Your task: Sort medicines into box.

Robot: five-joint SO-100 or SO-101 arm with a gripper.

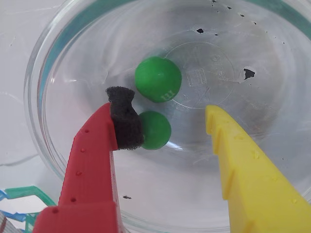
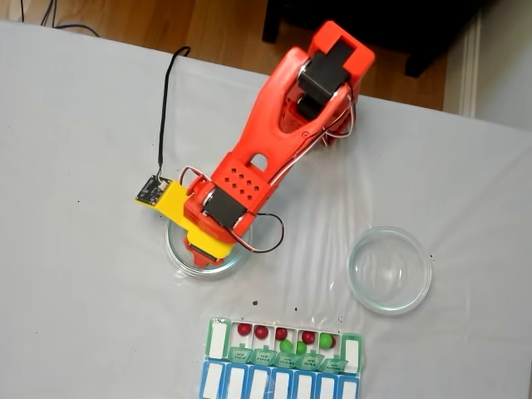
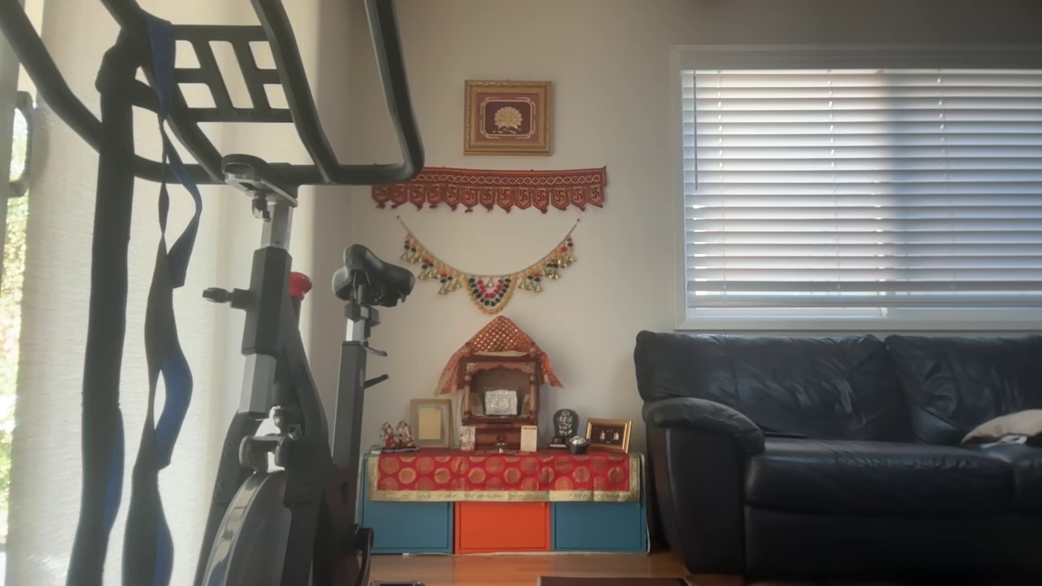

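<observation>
Closest to the wrist cam are the two fingers: the red finger [image 1: 90, 170] on the left with a black foam pad [image 1: 125, 119] stuck on its tip, and the yellow finger [image 1: 250, 170] on the right. The gripper [image 1: 165, 121] is spread wide, jaws apart, nothing clamped. It's dipped into a round clear glass dish [image 1: 58, 58] that has two green balls [image 1: 158, 79] in it. The lower green ball [image 1: 156, 130] sits right against the foam pad, well clear of the yellow finger; the other one is just above it, pretty much in the middle of the dish.

From the fixed view, the orange-red arm [image 2: 283, 108] reaches down over that dish [image 2: 179, 258] on the white table [image 2: 75, 249]. A second glass dish [image 2: 390, 270] sits off to the right. Below them is the green-lidded pill organiser [image 2: 283, 342], lids flipped open, with dark red balls [image 2: 243, 329] and a few green ones [image 2: 288, 346] spread across its compartments. A blue-lidded row [image 2: 274, 382] touches its lower edge.
</observation>
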